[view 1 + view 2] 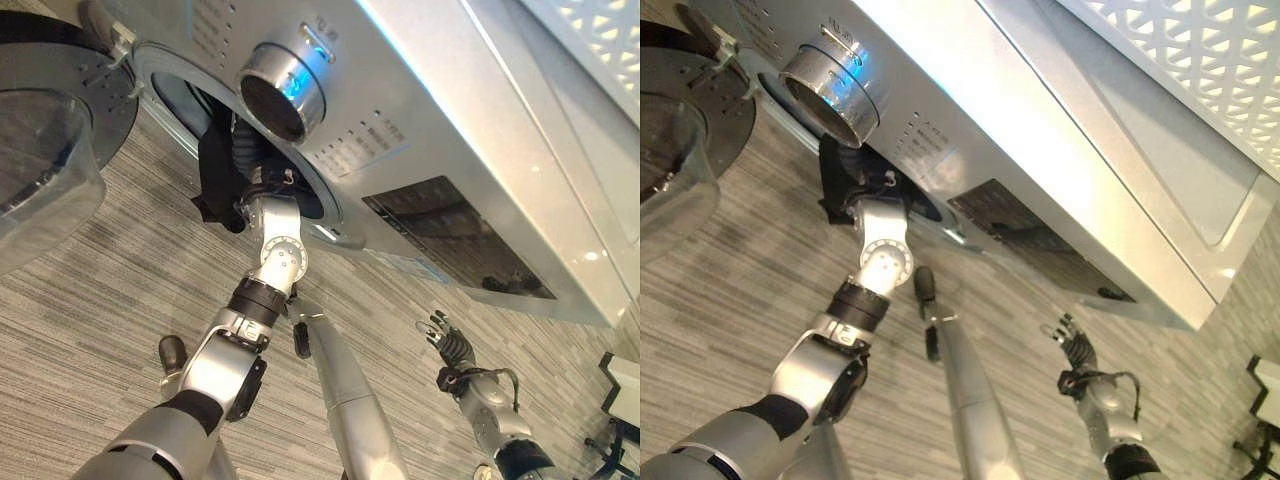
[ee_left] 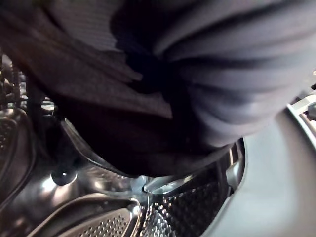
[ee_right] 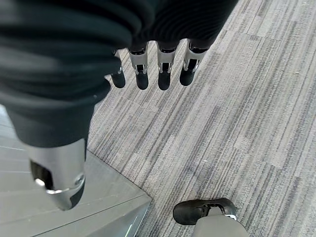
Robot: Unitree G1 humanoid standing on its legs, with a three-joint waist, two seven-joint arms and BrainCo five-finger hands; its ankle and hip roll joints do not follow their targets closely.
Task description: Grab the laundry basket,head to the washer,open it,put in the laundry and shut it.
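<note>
1. Right wrist view has the right hand (image 3: 148,69) with fingers straight and relaxed, holding nothing, above the grey striped carpet (image 3: 237,113).
2. Left eye view puts that hand (image 1: 452,345) at about 5 o'clock, below the washer's front panel and well apart from the opening.
3. At about 10 o'clock the left arm reaches into the washer (image 1: 450,130) opening; the left hand (image 1: 262,185) is at the rim, its fingers hidden by dark laundry (image 1: 215,175), so I cannot tell its grip.
4. Part of the laundry hangs over the rim; in the left wrist view more dark cloth (image 2: 113,98) lies above the perforated metal drum (image 2: 98,222).
5. The open door (image 1: 45,150) sits at 9 o'clock.
</note>
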